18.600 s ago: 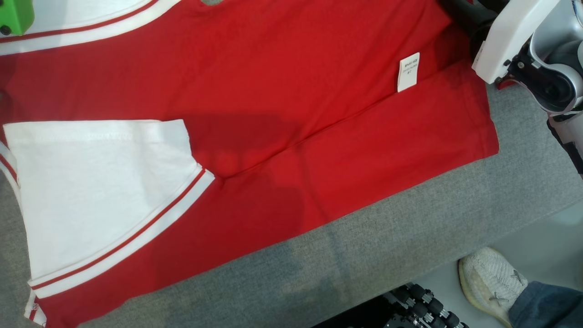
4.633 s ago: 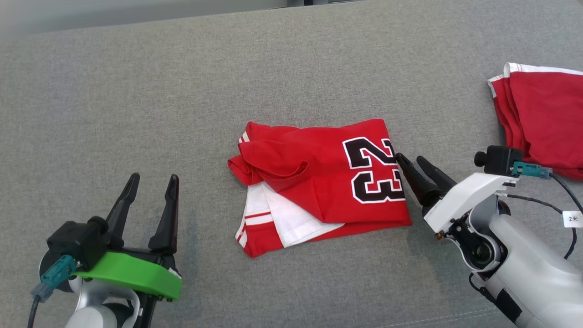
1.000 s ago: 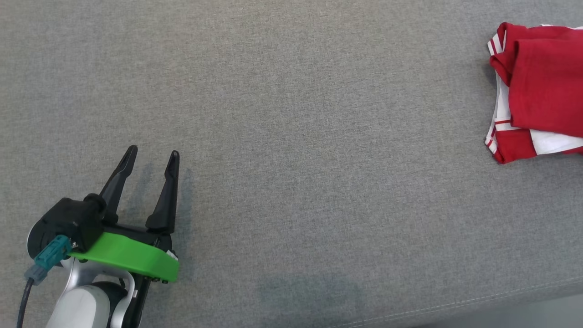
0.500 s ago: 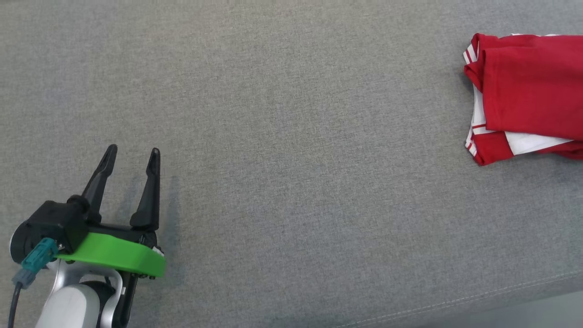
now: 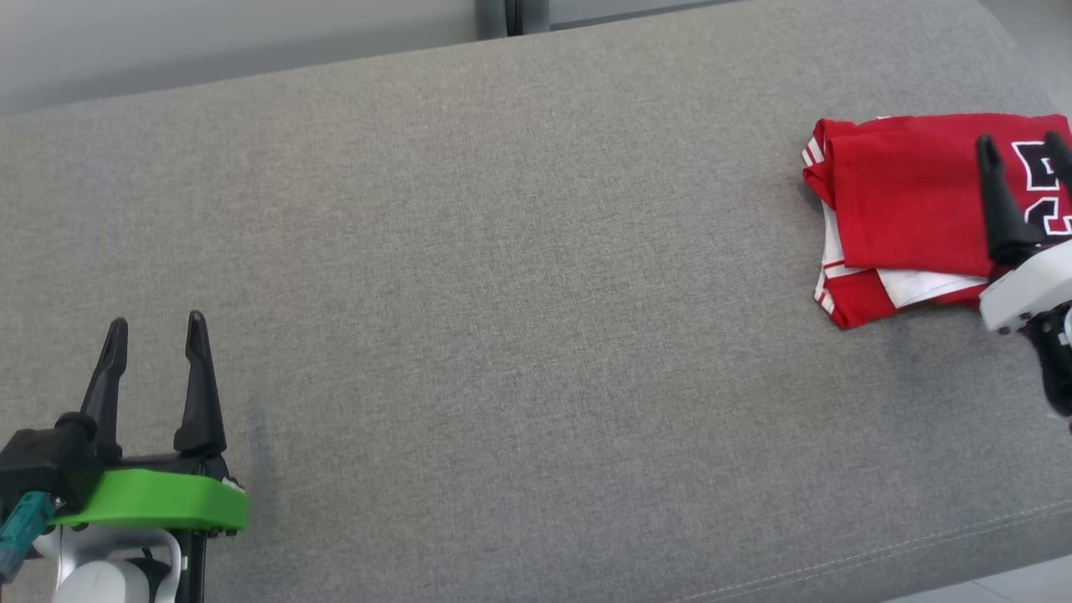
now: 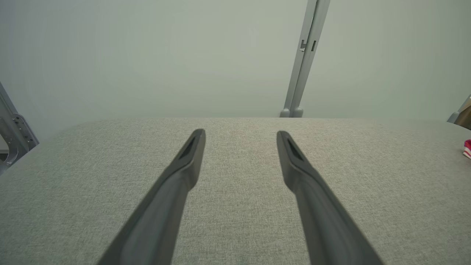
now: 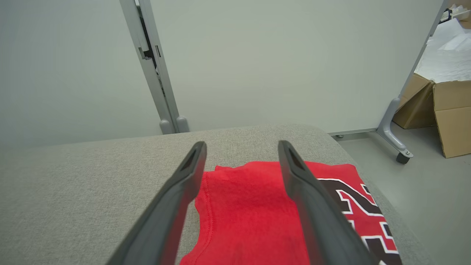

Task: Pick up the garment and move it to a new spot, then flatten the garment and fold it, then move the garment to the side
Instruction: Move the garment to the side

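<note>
Right gripper [image 5: 1022, 144] is wide apart and empty, fingers pointing over the near-right part of the garment [image 5: 904, 201]; in the right wrist view the gripper [image 7: 242, 145] has nothing between its fingers, with red cloth [image 7: 250, 206] below them. The tips do not touch the fabric. Left gripper [image 5: 156, 322] is also spread and empty, parked at the lower left, well apart from the garment; its wrist view shows the gripper [image 6: 241, 134] over bare grey surface [image 6: 235, 206], with a sliver of red [image 6: 467, 149] at the far right edge. The garment lies folded at the right end of the surface [image 5: 536, 293], near the rounded corner, number print up, white striped hem peeking out at its lower left. Just changed: half a second ago the head view had no right gripper, now it has, but the whole picture has shifted (back edge and wall now visible), so that is partly camera motion and partly the gripper itself moving into view. Against 4.6 s ago, the garment was mid-surface with the right gripper half open at its right edge; now it sits off to the side, released. Likely the side move is done and the task is about finished.
</note>
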Controlling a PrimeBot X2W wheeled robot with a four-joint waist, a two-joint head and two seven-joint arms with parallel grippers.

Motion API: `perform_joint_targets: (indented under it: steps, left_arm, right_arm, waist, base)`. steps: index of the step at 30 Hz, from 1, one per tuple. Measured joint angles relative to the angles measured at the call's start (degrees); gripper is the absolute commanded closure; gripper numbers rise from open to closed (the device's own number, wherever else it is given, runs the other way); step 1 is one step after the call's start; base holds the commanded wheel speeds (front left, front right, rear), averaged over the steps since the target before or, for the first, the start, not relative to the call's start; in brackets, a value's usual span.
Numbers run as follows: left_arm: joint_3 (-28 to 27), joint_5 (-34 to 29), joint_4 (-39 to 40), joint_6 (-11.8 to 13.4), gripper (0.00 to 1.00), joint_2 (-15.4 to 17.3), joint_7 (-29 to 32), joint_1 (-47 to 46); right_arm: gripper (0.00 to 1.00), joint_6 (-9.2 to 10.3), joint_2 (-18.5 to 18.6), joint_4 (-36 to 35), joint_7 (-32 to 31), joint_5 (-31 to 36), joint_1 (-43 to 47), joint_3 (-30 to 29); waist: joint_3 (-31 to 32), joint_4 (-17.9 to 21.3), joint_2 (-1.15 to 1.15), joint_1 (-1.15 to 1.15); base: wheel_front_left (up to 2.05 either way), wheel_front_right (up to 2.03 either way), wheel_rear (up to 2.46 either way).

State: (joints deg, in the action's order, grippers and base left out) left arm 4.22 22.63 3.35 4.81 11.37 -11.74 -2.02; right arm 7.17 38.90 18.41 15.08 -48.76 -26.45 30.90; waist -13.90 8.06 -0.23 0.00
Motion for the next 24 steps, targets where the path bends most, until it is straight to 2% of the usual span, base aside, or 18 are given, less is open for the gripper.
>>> perform_joint_targets:
  steps: [7,13,19,24]
  left_arm:
    - [-0.4,0.12,-4.22,0.27,0.0,-0.91,-0.67,3.93]
    - [-1.19,0.15,-7.3,0.64,0.0,-1.61,-1.33,9.03]
    - [-1.33,0.21,-8.27,0.73,0.0,-2.02,-1.52,11.14]
    - [-1.96,0.21,-8.24,0.73,0.0,-2.12,-2.0,11.62]
  right_arm:
    - [0.0,0.01,-6.3,-1.43,-0.01,1.01,6.25,-1.0]
    - [0.0,0.01,-11.47,-2.63,-0.08,5.19,11.07,-2.82]
    - [0.0,0.01,-12.45,-2.05,-0.09,9.34,17.46,-5.19]
    - [0.0,0.01,-13.81,-2.05,-0.09,12.43,19.02,-6.79]
  waist:
    - [4.87,-0.26,0.0,0.0]
    - [9.01,-0.74,0.0,0.0]
    - [12.54,-1.3,0.0,0.0]
    - [14.41,-1.81,0.0,0.0]
  base:
    - [0.0,0.0,0.0]
    - [0.0,0.0,0.0]
    - [0.0,0.0,0.0]
    - [0.0,0.0,0.0]
